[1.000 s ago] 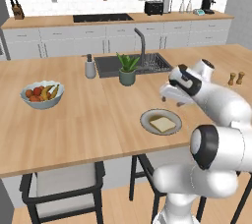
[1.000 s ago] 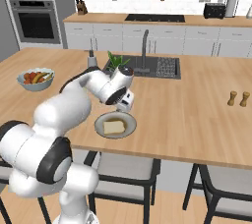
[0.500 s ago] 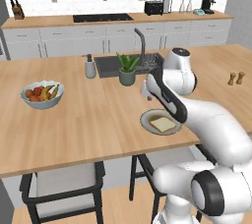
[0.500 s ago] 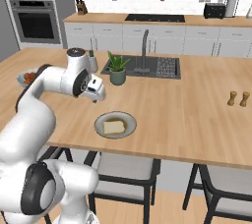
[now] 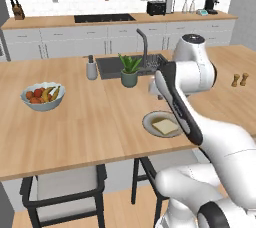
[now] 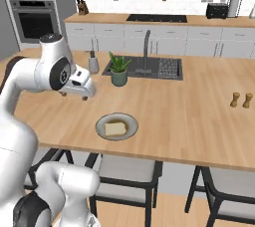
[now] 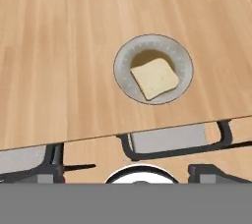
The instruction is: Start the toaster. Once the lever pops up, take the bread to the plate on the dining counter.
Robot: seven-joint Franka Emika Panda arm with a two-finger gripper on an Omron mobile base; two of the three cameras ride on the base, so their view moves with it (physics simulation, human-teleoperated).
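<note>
While the bread [image 5: 165, 126] lies flat on the plate [image 5: 149, 120], toward the side nearer the stools, the plate itself rests on the tabletop [image 5: 90, 117] close to its front edge. From the right base view the claw [image 6: 85, 94] hangs above the wood, up and to the left of the plate and well clear of it, with nothing between its fingers; its jaws stand wide apart. The hand view looks down on the plate [image 7: 123, 70] with the slice [image 7: 154, 78] on it, and past the tabletop edge the dark frames and grey seats of two stools [image 7: 167, 142] show below.

Farther along the tabletop sit a fruit bowl [image 5: 42, 96], a small potted plant [image 5: 129, 70] just in front of the sink [image 5: 112, 66], a grey soap bottle [image 5: 91, 67] beside the sink, and a pair of brown shakers [image 5: 239, 79] off toward the right end. The toaster [image 5: 156, 7] stands on the wall counter [image 5: 60, 22], to the right of the black hob [image 5: 104, 18].
</note>
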